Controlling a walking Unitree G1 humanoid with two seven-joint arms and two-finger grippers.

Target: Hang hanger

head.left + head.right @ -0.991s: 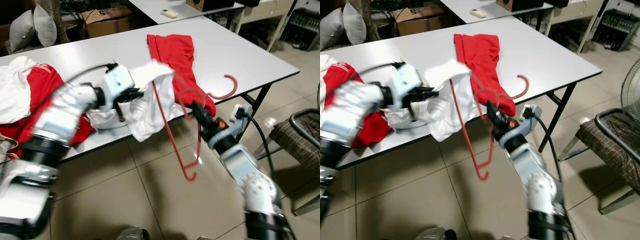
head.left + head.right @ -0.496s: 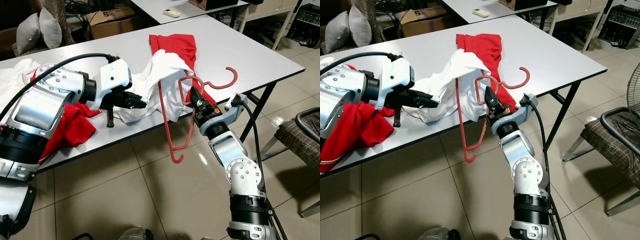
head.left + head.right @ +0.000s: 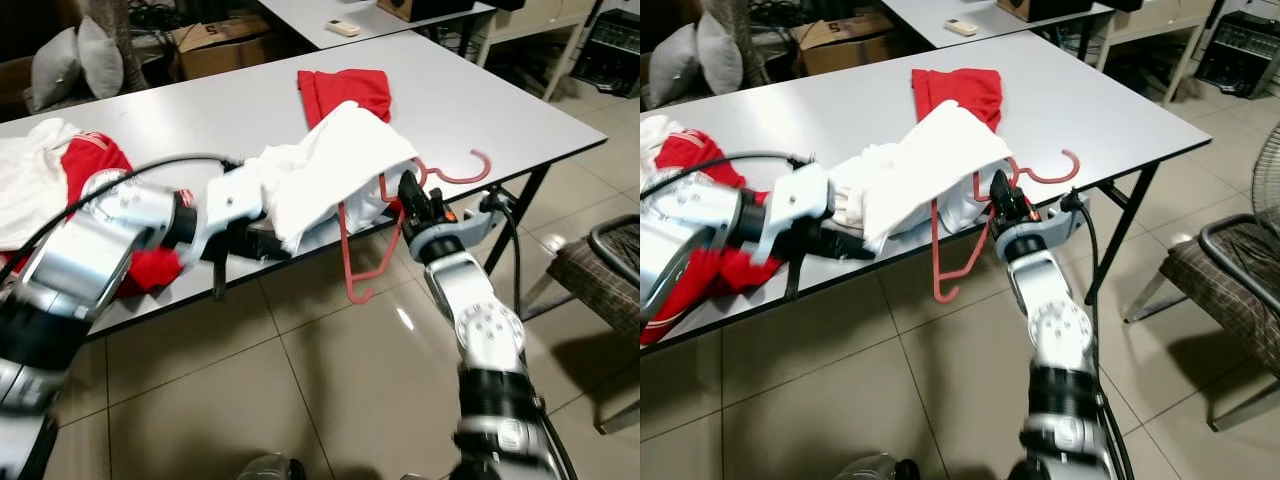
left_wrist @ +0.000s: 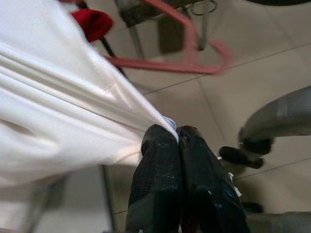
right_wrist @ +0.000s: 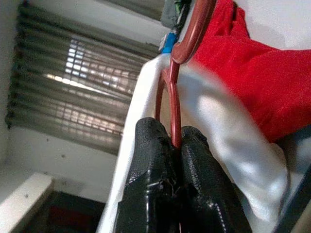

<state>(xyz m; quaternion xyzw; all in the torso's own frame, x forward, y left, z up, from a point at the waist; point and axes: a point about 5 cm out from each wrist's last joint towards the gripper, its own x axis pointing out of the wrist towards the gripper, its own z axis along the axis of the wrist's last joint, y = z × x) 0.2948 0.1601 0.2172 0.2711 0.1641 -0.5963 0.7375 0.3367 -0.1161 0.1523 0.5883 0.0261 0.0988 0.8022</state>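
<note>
A red plastic hanger (image 3: 385,245) hangs off the table's front edge, its hook (image 3: 468,172) over the tabletop. My right gripper (image 3: 410,192) is shut on the hanger's neck; the right wrist view has the black fingers (image 5: 150,165) pinching the red bar (image 5: 175,102). A white shirt (image 3: 335,165) is draped over the hanger's left side. My left gripper (image 3: 268,243), just above the table edge, is shut on the shirt's hem (image 4: 167,124). The hanger's upper left part is hidden under the shirt.
A red garment (image 3: 345,85) lies on the grey table (image 3: 520,110) behind the shirt. Red and white clothes (image 3: 60,170) are piled at the table's left. A chair (image 3: 600,265) stands at the right. A cardboard box (image 3: 215,40) and pillows (image 3: 75,60) sit behind.
My left gripper has pulled the white shirt down and left, stretching it further over the hanger. My right gripper has shifted the hanger slightly right.
</note>
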